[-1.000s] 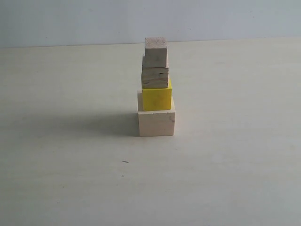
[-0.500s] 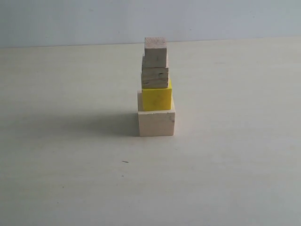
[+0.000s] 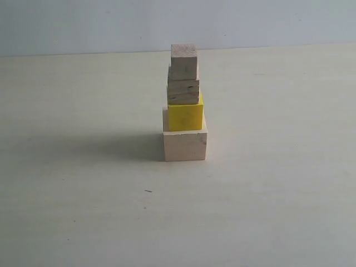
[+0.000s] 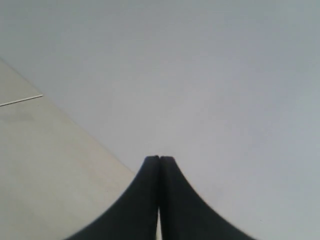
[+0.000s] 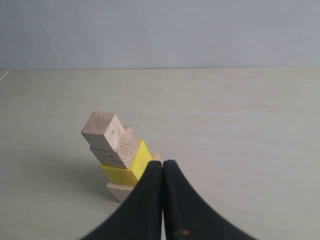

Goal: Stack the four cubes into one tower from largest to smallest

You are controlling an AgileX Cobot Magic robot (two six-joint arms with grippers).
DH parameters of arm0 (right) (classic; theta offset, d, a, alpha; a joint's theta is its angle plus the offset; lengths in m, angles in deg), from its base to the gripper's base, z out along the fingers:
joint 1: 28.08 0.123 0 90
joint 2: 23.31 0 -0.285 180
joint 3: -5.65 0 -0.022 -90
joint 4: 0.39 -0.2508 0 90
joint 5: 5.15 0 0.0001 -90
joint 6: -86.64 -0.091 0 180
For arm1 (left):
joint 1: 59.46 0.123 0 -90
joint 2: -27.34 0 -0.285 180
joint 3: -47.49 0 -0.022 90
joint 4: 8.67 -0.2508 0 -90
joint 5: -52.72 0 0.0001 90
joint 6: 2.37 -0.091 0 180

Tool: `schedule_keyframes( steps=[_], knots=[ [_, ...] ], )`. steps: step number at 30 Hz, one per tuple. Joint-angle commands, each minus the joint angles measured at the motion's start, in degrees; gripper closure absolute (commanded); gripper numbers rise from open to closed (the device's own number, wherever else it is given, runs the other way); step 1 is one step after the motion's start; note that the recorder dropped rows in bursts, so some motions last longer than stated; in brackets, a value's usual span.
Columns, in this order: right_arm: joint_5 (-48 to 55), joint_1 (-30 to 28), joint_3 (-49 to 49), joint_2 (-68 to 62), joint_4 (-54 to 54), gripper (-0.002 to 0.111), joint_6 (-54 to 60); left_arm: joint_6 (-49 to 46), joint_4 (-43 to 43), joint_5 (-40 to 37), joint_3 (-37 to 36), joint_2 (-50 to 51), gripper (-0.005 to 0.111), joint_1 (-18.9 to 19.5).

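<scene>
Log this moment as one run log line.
tower: four high, standing alone | left gripper: shut, empty | right gripper: shut, empty, apart from tower

A pale table [image 3: 267, 211] (one small dark speck [image 3: 148, 191]) meets a grey-white wall [image 3: 83, 25].

- In the right wrist view, the right gripper [image 5: 162, 162] covers much of the largest pale cube [image 5: 117, 191]; only one corner and a thin sliver show beside it
- It also hides a lower edge of the yellow cube [image 5: 125, 174]
- The right gripper and the left gripper [image 4: 159, 158] are both dark, blurred and cut off by the picture's edge
- A dark speck [image 3: 148, 191] on the counter [image 3: 267, 194] is too small to identify
</scene>
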Motion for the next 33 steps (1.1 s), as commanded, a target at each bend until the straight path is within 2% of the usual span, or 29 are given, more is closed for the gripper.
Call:
schedule_keyframes(
  steps=[1,3,7,15,22,29,33],
  knots=[
    [-0.8,0.1,-0.1,0.2,0.0,0.108,0.0,-1.3,1.1,3.6,-8.4,-5.2,0.106,2.1],
    [-0.8,0.1,-0.1,0.2,0.0,0.108,0.0,-1.4,1.1,4.0,-11.4,-5.4,0.106,2.1],
    [-0.8,0.1,-0.1,0.2,0.0,0.108,0.0,-3.2,1.1,7.7,-16.6,-5.4,0.106,-0.7],
    [-0.8,0.1,-0.1,0.2,0.0,0.108,0.0,-15.3,0.7,25.7,-26.8,-5.4,0.106,-6.0],
    [-0.8,0.1,-0.1,0.2,0.0,0.108,0.0,-26.9,0.7,25.8,-31.1,-5.4,0.106,-9.7],
    [-0.8,0.1,-0.1,0.2,0.0,0.108,0.0,-28.2,0.7,25.1,-33.0,-5.4,0.106,-12.0],
    [-0.8,0.1,-0.1,0.2,0.0,0.108,0.0,-28.2,0.6,22.1,-33.0,-5.4,0.106,-12.8]
  ],
)
